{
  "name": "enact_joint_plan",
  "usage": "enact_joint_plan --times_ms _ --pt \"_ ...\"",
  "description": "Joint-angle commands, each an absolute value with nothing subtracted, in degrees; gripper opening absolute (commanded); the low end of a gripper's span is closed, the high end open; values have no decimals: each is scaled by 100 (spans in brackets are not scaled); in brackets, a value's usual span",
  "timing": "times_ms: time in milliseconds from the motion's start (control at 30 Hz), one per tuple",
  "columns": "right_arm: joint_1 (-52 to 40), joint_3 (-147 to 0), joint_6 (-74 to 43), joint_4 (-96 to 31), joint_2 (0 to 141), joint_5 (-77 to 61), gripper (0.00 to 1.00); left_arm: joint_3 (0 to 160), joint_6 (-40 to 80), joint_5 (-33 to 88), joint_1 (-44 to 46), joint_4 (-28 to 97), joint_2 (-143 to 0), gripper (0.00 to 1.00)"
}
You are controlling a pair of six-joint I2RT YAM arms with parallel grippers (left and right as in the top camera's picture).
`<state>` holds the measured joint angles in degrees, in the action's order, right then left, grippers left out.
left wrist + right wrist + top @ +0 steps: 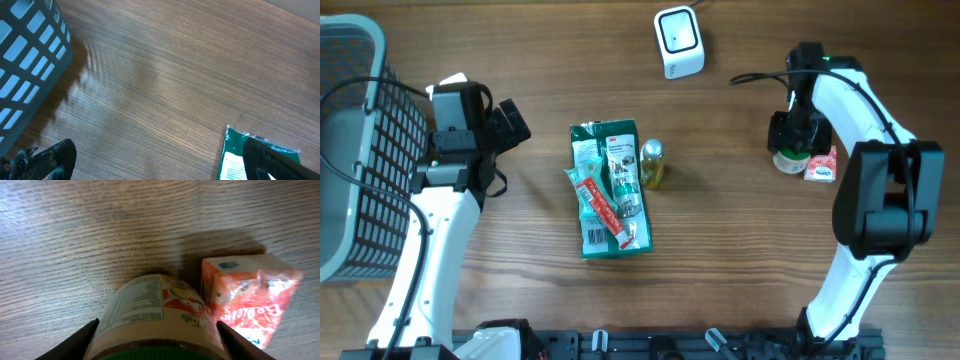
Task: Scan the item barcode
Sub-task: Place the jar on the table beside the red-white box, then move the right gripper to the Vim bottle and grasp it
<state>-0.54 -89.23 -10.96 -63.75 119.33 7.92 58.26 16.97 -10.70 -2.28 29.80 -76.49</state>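
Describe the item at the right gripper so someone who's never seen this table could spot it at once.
Start at the right side of the wooden table, where the right gripper hangs. Between its fingers stands a jar with a green lid and a pale printed label. Unlike the orange-red pack beside it, it is round.

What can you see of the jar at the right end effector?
The jar is small and round, with a green lid, pale sides and a printed label showing a nutrition panel. It stands upright, base toward the wooden table; whether it is resting or just lifted I cannot tell. The right end effector grips it, one finger each side. An orange-red packet sits close beside it.
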Motion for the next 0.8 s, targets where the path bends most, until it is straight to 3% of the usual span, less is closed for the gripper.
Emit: enact_joint_plan --times_ms 0,67,300,467,533,633,767 --pt "-25 -8903 -1022 -6257 11474 244 63 5878 1625 -1122 -252 2967 -7623 100" --pt "-25 -8903 -1024 -6261 11474 183 85 5878 1625 -1120 -252 2967 -7623 100" --pt "-23 -9035 -1046 -6261 11461 451 85 5878 1625 -1122 -252 2967 -7623 100" --pt "-110 -10691 -1037 -7081 11314 268 85 5878 1625 -1122 -252 2967 -7623 100" --pt "-301 -11242 -1041 -7496 11183 -443 79 5878 1625 -1122 -252 2967 -7623 100" --pt "-873 -11303 -1140 -7572 10997 -1520 79 5878 1625 -1122 -252 2967 -7623 100" --pt "-2217 -11303 -1955 -7328 11004 -1264 79 5878 1625 -1122 -252 2967 -7623 100"
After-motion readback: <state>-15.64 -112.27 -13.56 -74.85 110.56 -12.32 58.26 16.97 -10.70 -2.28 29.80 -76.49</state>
